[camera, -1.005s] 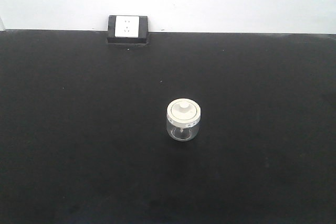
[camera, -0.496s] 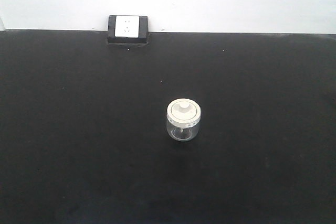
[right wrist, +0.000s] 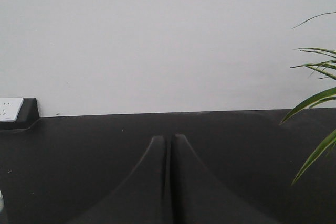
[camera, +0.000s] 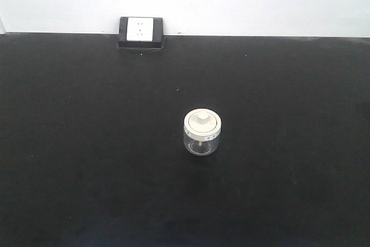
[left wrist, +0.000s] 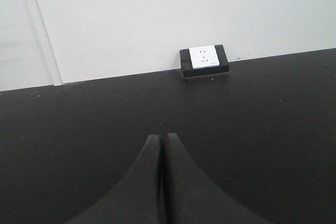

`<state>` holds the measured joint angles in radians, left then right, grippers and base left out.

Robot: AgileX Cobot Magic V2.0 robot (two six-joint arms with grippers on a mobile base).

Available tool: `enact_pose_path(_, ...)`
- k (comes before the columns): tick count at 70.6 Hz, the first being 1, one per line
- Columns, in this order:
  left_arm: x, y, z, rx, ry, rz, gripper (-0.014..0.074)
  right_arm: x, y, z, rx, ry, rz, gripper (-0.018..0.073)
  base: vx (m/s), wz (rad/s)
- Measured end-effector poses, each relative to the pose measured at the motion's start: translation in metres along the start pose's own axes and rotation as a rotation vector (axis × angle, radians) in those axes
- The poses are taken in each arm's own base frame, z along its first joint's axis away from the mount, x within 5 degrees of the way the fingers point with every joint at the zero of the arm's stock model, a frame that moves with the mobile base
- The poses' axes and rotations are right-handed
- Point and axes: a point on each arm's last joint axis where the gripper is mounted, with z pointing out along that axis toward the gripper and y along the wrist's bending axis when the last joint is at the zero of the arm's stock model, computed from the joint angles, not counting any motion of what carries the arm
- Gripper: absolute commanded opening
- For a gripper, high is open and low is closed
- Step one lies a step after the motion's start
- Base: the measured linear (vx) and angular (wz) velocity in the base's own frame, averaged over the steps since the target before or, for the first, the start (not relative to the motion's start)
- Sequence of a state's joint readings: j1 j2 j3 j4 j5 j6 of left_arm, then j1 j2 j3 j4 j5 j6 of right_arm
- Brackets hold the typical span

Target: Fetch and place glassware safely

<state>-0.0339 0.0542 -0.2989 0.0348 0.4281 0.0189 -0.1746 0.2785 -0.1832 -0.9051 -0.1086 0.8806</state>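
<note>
The glassware (camera: 202,133), a small squat clear jar with a cream-white knobbed lid, stands upright near the middle of the black table (camera: 87,143) in the front view. No arm or gripper shows in that view. In the left wrist view my left gripper (left wrist: 161,137) is shut, its two black fingers pressed together with nothing between them, low over the table. My right gripper (right wrist: 169,138) is likewise shut and empty in the right wrist view. A sliver of white at the bottom left edge of the right wrist view may be the jar.
A white power socket in a black housing (camera: 140,32) sits at the table's back edge against the white wall; the same socket (left wrist: 205,59) shows in the left wrist view and the socket (right wrist: 13,110) again at the right wrist view's left edge. Green plant leaves (right wrist: 315,103) reach in at the right.
</note>
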Motion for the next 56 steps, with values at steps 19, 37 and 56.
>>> enact_pose_path(19, 0.027, -0.002, 0.012, 0.007, 0.030, -0.008, -0.0007, 0.000, 0.000, 0.000, 0.001, 0.000, 0.001, -0.0003, 0.00, 0.00)
enact_pose_path(37, 0.075, -0.006, 0.027, 0.018, 0.023, -0.049, -0.0007, 0.000, 0.000, 0.000, 0.001, 0.000, 0.001, -0.0003, 0.00, 0.00)
enact_pose_path(56, 0.073, -0.006, 0.024, 0.016, -0.059, -0.057, -0.0007, 0.000, 0.000, 0.000, 0.001, 0.001, 0.001, -0.0003, 0.00, 0.00)
